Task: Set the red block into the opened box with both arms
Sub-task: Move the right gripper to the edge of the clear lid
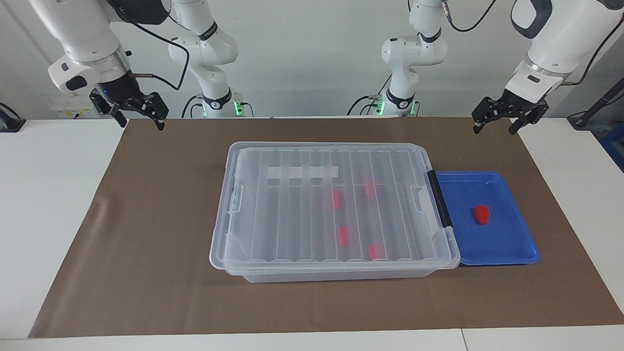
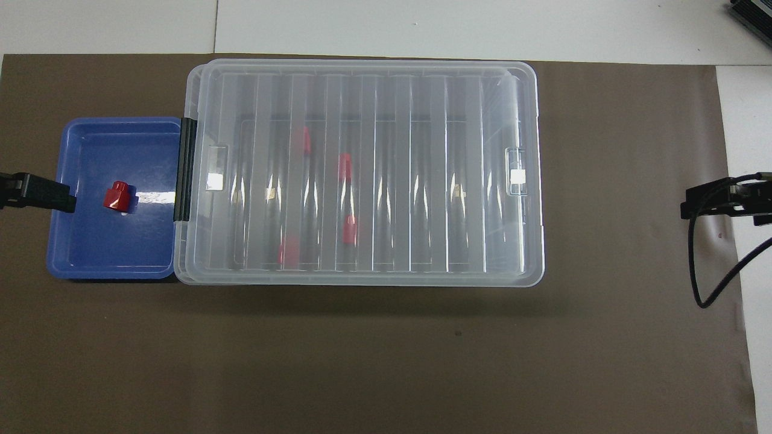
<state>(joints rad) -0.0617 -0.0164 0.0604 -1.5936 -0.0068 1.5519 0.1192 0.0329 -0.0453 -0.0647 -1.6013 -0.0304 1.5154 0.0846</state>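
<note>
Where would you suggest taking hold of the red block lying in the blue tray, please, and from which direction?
I would come straight down from above with the left hand, the open one nearer the blue tray, and close on the two side faces of the red block. It lies alone near the tray's middle, clear of the low walls, so nothing blocks a descent, while the rim would hinder a sideways approach.

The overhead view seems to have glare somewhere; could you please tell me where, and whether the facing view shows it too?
Overhead view: bright streaks run down the box lid ribs, and a white patch gleams on the blue tray beside the red block. Facing view: the lid shows glare too, a white band near its far edge and pale streaks along the ribs.
</note>
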